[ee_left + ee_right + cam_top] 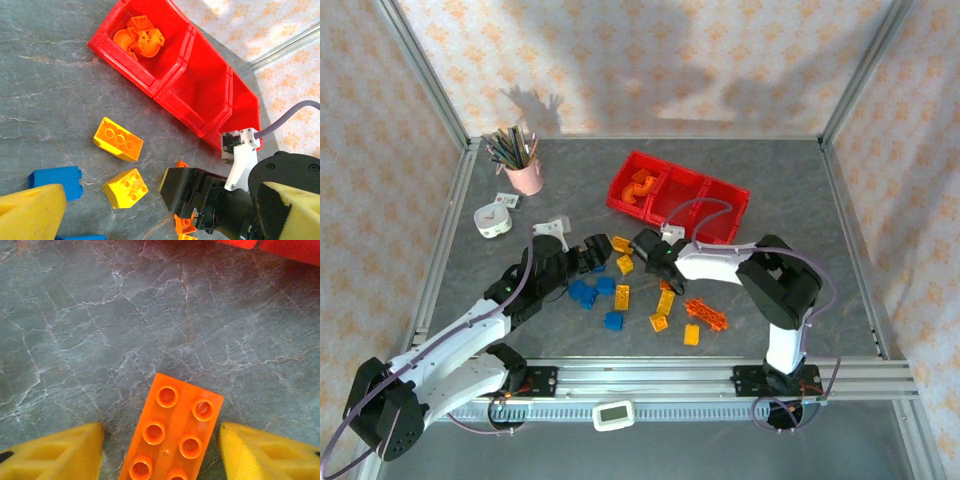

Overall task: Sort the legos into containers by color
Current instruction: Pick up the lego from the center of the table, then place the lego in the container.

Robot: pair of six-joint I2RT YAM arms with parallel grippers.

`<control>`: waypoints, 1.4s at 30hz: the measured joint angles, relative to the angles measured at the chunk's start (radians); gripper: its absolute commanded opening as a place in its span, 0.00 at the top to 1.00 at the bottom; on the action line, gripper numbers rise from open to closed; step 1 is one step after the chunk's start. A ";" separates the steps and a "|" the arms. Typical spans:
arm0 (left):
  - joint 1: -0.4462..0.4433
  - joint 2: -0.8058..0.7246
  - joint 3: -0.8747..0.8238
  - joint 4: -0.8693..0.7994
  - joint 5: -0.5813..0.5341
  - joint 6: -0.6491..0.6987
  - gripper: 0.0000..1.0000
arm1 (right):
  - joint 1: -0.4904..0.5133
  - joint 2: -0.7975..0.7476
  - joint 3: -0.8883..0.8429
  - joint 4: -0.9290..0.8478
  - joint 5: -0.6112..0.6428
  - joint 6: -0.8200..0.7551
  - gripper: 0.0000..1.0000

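Observation:
The three joined red containers (678, 197) stand at the back centre; the leftmost bin (131, 55) holds several orange legos (140, 40). My right gripper (161, 445) is open, its yellow fingers either side of an orange brick (172, 432) lying on the table, with gaps on both sides. My left gripper (164, 200) is wide open and holds nothing, just left of the right gripper (652, 252). Below it lie two yellow bricks (118, 139) (126, 188) and a blue brick (56, 181). More blue legos (584, 292) and yellow ones (665, 300) lie in front of the arms.
A pink pencil cup (525, 175) and a small white clock (492, 220) stand at the back left. An orange ladder-like piece (705, 313) lies at the front right. Metal frame rails (440, 250) border the grey table.

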 measured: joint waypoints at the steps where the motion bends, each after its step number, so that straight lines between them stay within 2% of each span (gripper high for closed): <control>1: 0.000 0.000 0.000 0.000 -0.003 0.000 0.01 | 0.002 0.002 0.006 -0.001 0.000 -0.002 0.44; 10: 0.000 -0.002 0.000 -0.001 -0.013 0.000 0.01 | 0.003 0.030 0.038 -0.028 0.018 -0.034 0.63; 14: 0.000 -0.014 0.000 -0.009 -0.014 0.000 0.01 | 0.003 0.035 0.048 -0.028 0.021 -0.047 0.68; 26: 0.000 -0.035 0.000 -0.024 -0.043 0.000 0.01 | 0.003 0.029 0.073 0.003 -0.010 -0.103 0.68; 32: 0.009 -0.035 0.011 -0.048 -0.051 0.001 0.01 | -0.010 0.028 0.196 0.010 -0.017 -0.158 0.68; 37: 0.069 -0.034 0.046 -0.053 -0.044 0.012 0.01 | -0.058 0.047 0.332 0.023 -0.025 -0.204 0.68; 42: 0.124 -0.014 0.068 -0.051 -0.038 0.028 0.01 | -0.129 0.147 0.503 0.044 -0.043 -0.243 0.68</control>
